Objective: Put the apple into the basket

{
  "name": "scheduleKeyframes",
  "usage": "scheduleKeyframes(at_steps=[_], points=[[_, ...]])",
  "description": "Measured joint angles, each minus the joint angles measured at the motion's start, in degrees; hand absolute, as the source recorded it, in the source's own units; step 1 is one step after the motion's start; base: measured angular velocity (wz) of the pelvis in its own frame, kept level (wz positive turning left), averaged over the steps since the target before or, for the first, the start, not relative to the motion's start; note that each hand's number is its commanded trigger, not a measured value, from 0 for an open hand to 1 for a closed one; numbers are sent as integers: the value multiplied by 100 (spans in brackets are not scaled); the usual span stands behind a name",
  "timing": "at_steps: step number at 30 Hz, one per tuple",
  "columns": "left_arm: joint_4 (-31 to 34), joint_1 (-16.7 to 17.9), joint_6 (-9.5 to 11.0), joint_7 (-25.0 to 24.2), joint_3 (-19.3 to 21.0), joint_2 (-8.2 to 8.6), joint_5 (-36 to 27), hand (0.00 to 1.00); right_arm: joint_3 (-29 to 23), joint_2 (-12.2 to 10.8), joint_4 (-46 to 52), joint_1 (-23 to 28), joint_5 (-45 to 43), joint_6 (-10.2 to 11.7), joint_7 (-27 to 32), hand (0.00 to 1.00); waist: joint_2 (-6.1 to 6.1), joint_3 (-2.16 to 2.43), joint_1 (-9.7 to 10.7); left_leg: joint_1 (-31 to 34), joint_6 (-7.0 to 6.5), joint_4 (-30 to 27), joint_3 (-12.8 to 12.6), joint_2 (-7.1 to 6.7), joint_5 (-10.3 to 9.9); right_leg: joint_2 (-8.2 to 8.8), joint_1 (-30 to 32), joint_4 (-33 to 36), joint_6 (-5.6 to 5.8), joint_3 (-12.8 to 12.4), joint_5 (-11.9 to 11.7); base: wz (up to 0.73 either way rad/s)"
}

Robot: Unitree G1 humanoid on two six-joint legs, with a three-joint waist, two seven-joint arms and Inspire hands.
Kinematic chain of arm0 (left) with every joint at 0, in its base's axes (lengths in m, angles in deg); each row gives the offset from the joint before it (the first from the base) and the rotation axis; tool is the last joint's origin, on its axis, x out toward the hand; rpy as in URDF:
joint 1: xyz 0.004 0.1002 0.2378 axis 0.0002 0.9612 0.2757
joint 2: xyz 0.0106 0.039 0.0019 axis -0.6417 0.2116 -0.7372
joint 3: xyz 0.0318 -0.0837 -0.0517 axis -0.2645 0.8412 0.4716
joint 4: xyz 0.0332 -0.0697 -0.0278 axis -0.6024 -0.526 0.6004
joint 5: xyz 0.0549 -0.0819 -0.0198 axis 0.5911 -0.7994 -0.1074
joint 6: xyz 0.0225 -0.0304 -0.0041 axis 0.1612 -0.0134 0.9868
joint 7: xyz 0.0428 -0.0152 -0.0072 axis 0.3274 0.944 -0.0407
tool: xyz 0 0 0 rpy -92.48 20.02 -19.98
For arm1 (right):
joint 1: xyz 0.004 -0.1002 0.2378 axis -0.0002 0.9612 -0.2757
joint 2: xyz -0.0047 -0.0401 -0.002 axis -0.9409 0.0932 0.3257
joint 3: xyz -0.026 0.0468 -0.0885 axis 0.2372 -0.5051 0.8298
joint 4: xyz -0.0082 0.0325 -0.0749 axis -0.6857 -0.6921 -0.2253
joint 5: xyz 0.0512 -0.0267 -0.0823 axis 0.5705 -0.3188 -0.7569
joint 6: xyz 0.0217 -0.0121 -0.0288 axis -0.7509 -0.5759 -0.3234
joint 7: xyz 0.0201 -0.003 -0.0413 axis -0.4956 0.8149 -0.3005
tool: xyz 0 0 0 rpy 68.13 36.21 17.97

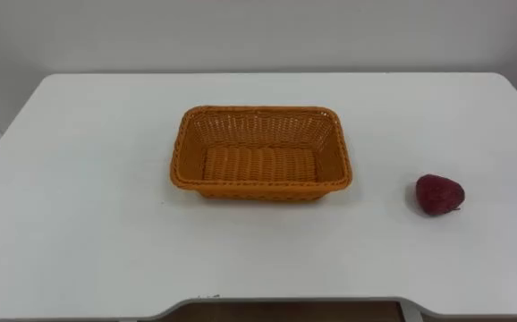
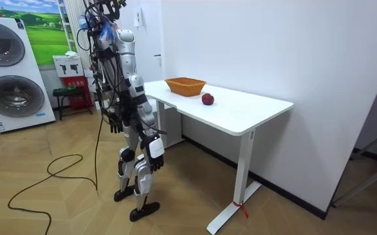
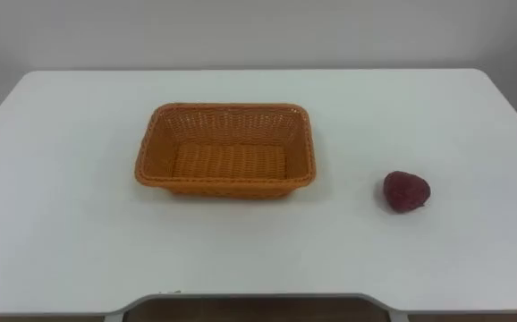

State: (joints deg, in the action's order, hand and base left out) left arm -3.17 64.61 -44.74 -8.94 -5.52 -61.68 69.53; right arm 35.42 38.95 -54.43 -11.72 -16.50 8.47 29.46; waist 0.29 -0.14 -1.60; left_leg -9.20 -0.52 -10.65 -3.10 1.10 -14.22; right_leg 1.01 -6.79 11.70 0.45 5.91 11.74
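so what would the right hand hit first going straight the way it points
Probably the wooden floor: the right hand hangs pointing down, below the table edge, nowhere near the apple.

A white desk (image 2: 241, 112) on white legs stands against a plain white wall (image 2: 273, 46), on a light wood floor (image 2: 64, 209). At the room view's far left, two white washing machines (image 2: 12, 91) sit stacked beside a green landscape picture (image 2: 42, 32). The light is even and soft.
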Motion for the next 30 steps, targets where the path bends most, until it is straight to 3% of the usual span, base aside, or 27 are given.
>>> scheduleKeyframes(at_steps=[7,10,13,15,19,21,24,30], points=[[-1,-13,-3,22,18,2,0,0,-24,-4,-1,19,218,-2,207,0,-9,7,6,1,0,-13,-3,0,0,2,3,9,0,-9,0,0],[0,4,-3,97,102,43,9,0,-346,-19,-3,45,779,-7,457,0,-24,9,-6,-41,0,19,-70,9,0,-5,13,27,-4,-48,3,-8],[3,35,13,184,181,48,-9,0,-864,-22,60,212,1951,17,833,0,-18,10,43,-54,0,20,-90,10,0,-7,2,24,-4,-67,3,-6],[-1,65,40,281,298,42,-85,0,-1446,-22,212,183,3276,140,1216,0,-11,5,147,-53,0,22,-148,16,0,-15,33,52,-4,-128,3,-11],[181,214,277,346,805,15,-125,0,-2550,-18,948,174,5112,302,1822,0,31,-6,353,-48,0,30,-155,6,0,-5,82,92,1,-126,26,-1],[197,284,461,432,945,-89,-142,0,-3052,5,1570,132,6095,604,2273,0,57,-8,475,-41,0,22,-162,9,0,-6,83,91,-2,-123,28,0],[206,303,643,507,1080,-172,-170,0,-3538,133,1985,-108,6708,986,2823,0,62,-5,508,-44,0,35,-226,9,0,-16,129,95,-1,-197,27,-10],[420,414,727,519,1148,-188,-122,0,-3854,275,3014,-246,7069,1429,3926,0,109,20,516,90,-1,26,-287,4,1,-25,273,121,9,-283,21,-6]])
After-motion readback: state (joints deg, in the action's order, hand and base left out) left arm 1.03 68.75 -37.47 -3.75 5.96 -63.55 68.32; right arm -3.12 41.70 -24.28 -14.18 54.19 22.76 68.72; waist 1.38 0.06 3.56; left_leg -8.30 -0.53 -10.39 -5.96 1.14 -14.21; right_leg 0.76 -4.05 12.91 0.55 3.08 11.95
